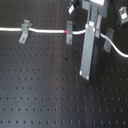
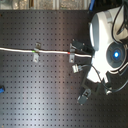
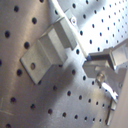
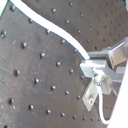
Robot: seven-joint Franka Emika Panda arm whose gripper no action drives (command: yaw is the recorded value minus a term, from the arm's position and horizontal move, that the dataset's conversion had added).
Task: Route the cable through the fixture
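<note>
**White cord strung across the black pegboard, arm standing over its far end**

The long thin white flexible cable [image 1: 47, 29] runs across the black perforated metal table [image 1: 45, 90] in both exterior views. It lies in a small grey metal clip [image 1: 23, 31] at the first exterior view's left, where its little green band [image 1: 21, 29] sits, then in a second grey clip [image 1: 69, 31] by the red band [image 1: 66, 29]. Past that it goes behind the tall grey gripper bar [image 1: 88, 47] and curves down toward a third grey bracket [image 1: 107, 40] at the first exterior view's right.

In the second exterior view the white robot arm [image 2: 107, 42] hangs over the cord's right-hand stretch.

In the second wrist view the cord [image 4: 55, 34] sweeps in and meets the grey gripper [image 4: 97, 67]; whether the fingers are pinching it I cannot tell. The first wrist view shows an angled grey bracket [image 3: 47, 47] bolted to the board close by.
</note>
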